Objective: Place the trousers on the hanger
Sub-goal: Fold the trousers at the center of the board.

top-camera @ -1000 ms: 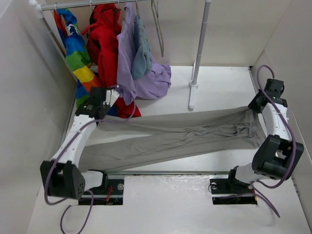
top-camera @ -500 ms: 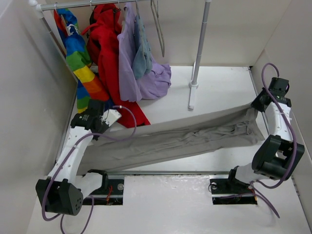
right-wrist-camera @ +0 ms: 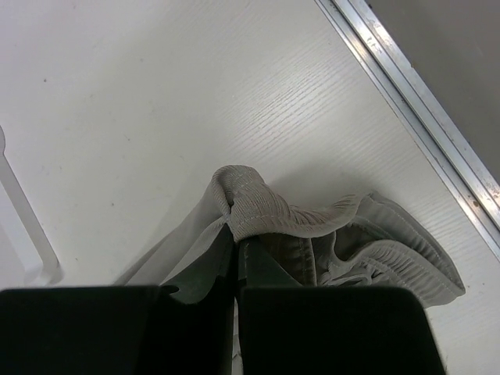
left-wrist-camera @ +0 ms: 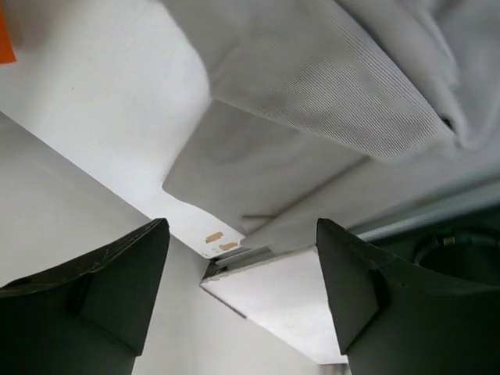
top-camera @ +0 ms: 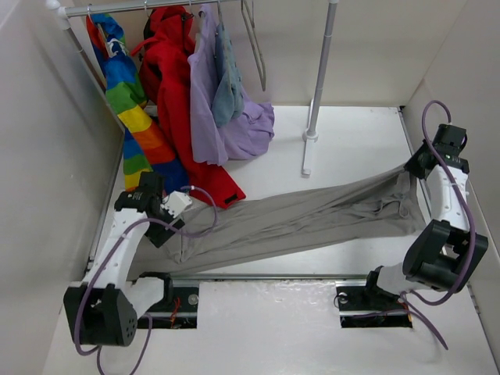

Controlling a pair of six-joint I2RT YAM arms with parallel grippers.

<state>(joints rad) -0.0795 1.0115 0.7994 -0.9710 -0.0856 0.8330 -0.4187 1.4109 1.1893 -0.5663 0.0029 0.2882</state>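
White table [top-camera: 351,133], right gripper [right-wrist-camera: 236,237] pinching trousers [right-wrist-camera: 297,223]

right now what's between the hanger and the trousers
In the top view, the lilac garment bunches on the table below the hanger. From there it is bare white table down to the trousers.

The trousers [top-camera: 312,219] lie across the table [top-camera: 351,141] from lower left to the right edge of the top view. Their waist is at the right by the right gripper [top-camera: 411,167], and the leg ends are at lower left beside the left gripper [top-camera: 170,233]. Behind them, upper centre, stands the pole [top-camera: 319,86]. Left of it the hanger [top-camera: 255,47] hangs at the right end of the rail [top-camera: 141,8]. A coat [top-camera: 176,86] hangs further left, its hem on the table just behind the legs
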